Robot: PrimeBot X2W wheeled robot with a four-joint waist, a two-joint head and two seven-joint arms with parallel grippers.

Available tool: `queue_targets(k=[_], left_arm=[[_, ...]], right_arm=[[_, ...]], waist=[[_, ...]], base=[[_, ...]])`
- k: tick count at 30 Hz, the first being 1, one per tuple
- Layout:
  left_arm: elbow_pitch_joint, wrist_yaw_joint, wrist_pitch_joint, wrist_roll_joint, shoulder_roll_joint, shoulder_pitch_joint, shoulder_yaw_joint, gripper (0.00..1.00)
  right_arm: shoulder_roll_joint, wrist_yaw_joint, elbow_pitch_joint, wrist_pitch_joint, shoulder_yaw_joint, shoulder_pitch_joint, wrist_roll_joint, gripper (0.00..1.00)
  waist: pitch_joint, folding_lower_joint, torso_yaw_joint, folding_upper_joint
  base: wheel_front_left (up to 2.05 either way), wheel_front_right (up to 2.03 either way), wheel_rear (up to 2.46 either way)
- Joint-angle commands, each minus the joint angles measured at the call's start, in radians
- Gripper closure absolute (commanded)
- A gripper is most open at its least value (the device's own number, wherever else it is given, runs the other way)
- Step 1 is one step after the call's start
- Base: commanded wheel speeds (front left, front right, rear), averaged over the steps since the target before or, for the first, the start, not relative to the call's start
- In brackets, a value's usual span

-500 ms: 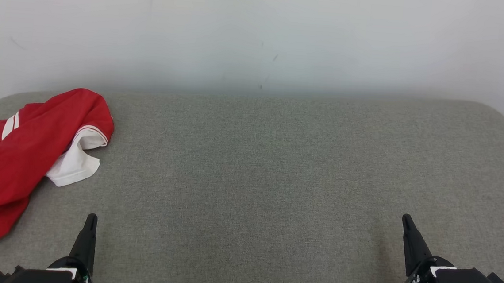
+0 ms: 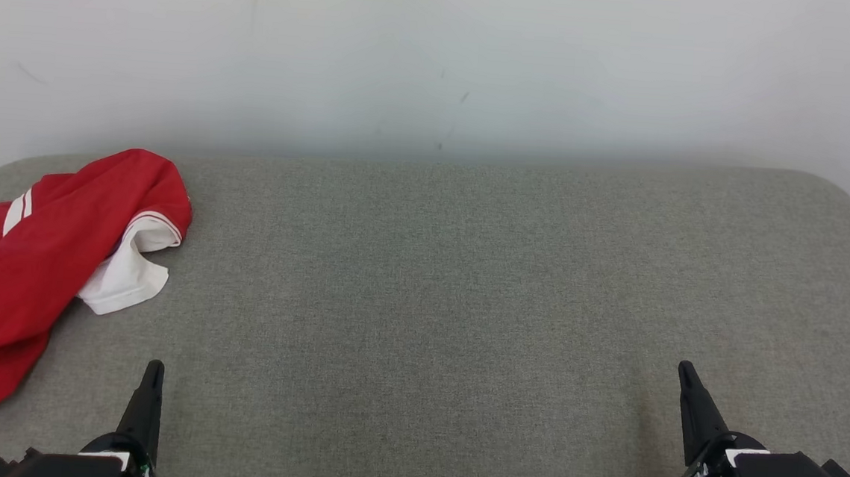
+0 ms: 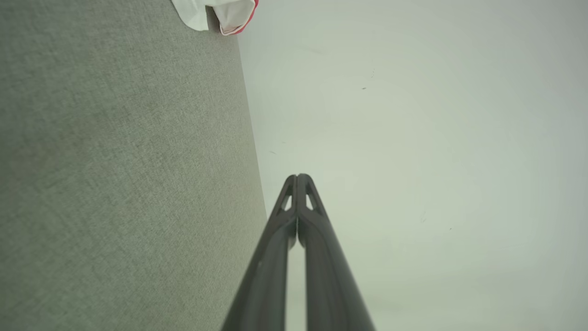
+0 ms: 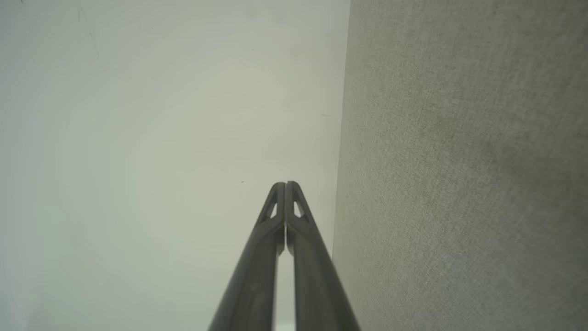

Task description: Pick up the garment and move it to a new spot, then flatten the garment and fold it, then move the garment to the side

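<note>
Step 1 (pick-up) not begun. Red-and-white garment (image 2: 27,263) lay crumpled at frame's left edge on the grey cushion (image 2: 428,306), untouched. Left gripper (image 2: 153,368) sat lower left and right gripper (image 2: 684,369) lower right, jaws of both closed on nothing. Next move, judged: open left jaws, reach up-left to the cloth. White markings on the garment were unreadable.

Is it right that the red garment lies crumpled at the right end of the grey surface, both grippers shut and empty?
No. The head view shows the red garment crumpled at the left end of the grey surface, not the right. The left gripper and right gripper are shut and empty.
</note>
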Motion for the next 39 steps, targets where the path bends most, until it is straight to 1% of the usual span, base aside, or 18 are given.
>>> queue_targets(k=[1, 34, 35, 39], left_arm=[[0.0, -0.001, -0.002, -0.005, -0.001, -0.009, 0.001, 1.0], [0.0, -0.001, -0.002, -0.005, -0.001, -0.009, 0.001, 1.0], [0.003, 0.0, 0.0, 0.0, 0.0, 0.001, 0.0, 0.0], [0.024, 0.0, -0.006, 0.002, -0.003, 0.021, -0.009, 0.0]], right_arm=[[0.004, -0.002, 0.0, 0.001, 0.0, -0.004, 0.001, 1.0], [0.004, -0.002, 0.0, 0.001, 0.0, -0.004, 0.001, 1.0], [0.0, 0.0, 0.004, 0.0, 0.0, 0.003, 0.0, 0.0], [0.002, 0.0, 0.027, -0.006, 0.007, 0.023, -0.002, 0.0]], waist=[[0.0, 0.0, 0.0, -0.0001], [0.0, 0.0, 0.0, -0.0001], [0.0, 0.0, 0.0, -0.0001], [0.001, 0.0, 0.0, -0.0001]], base=[[0.0, 0.0, 0.0], [0.0, 0.0, 0.0], [0.0, 0.0, 0.0], [0.0, 0.0, 0.0]])
